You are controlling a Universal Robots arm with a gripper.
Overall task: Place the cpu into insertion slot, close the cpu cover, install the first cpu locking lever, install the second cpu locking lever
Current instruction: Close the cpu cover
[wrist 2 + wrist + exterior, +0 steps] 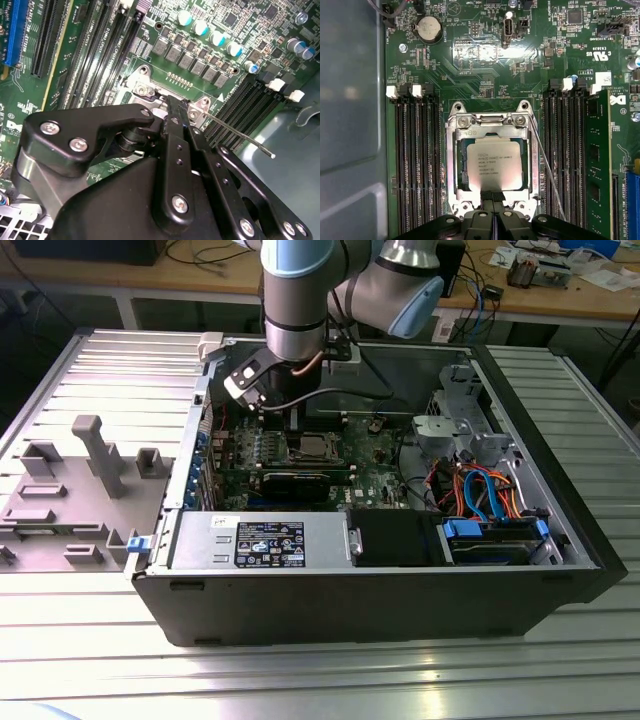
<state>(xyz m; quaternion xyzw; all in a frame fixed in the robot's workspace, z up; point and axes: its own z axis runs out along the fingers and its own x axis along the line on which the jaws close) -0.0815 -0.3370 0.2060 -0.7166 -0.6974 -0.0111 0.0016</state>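
The cpu [494, 162], a silvery square chip, lies flat in the socket on the green motherboard [485, 65]. The cpu cover [452, 165] is folded down around it, so the chip shows through the cover's window. My gripper [492, 196] is shut, its two black fingertips pressed together right at the cover's edge nearest the wrist. In the second wrist view the gripper [176, 107] hides most of the socket. A thin wire locking lever [547, 170] runs along one side of the socket, and its free end [270, 155] sticks up off the board. In the exterior view the gripper [296, 425] hangs over the cpu [313, 448].
Black memory slots [417, 160] flank the socket on both sides, with one green module [597, 165] fitted. The open computer case [560, 510] walls the board in. Drive cages and coloured cables [480, 490] fill the exterior view's right. A grey fixture [90, 455] stands at the exterior view's left.
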